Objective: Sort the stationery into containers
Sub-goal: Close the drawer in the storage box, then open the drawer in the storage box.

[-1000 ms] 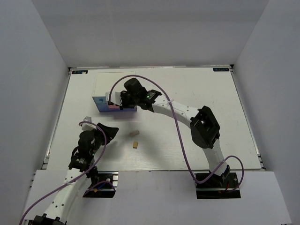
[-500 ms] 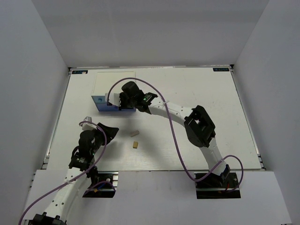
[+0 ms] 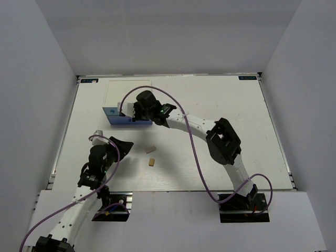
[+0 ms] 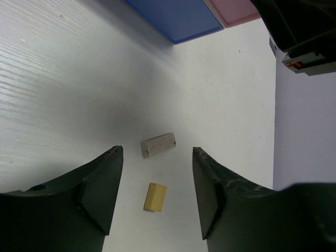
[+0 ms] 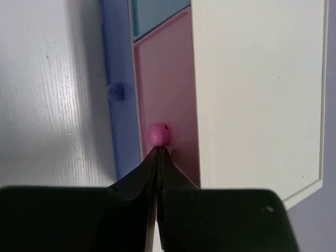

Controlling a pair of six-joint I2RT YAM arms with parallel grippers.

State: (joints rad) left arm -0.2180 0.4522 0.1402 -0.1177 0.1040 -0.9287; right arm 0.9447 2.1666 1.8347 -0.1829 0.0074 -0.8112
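Shift since a second ago: the right arm [image 3: 195, 126] had swung its elbow leftward and carried the right gripper [image 3: 134, 114] closer against the front of the white-topped plastic box of drawers [image 3: 119, 94]. The pink strip at the box's near face was mostly covered, and the erasers lay where they had been.
Stationery: a grey-white oblong eraser [image 3: 150, 150] and a tan blocky eraser [image 3: 152, 162] lay loose on the white table [image 3: 236, 105], near each other but not touching, in front of the box and apart from it. No markers showed.
Containers: the wrist view showed a pink drawer front [image 5: 165, 79] with a round pink knob [image 5: 157, 134], a light blue drawer front [image 5: 157, 16] beside it and a darker blue drawer front [image 5: 118, 126] along the edge.
Right gripper: its fingers were pressed together to a point, the tips just under the pink knob and holding nothing.
Left gripper [image 4: 156, 153]: it was spread wide and empty, hanging above the table with both erasers framed between its fingers.
Step in hand: apparently working the pink drawer by its knob; whether pushing or about to pull could not be told.
Next move calls for: a drawer standing open, then the left gripper lowering squarely over the grey-white eraser and closing across its narrow sides.
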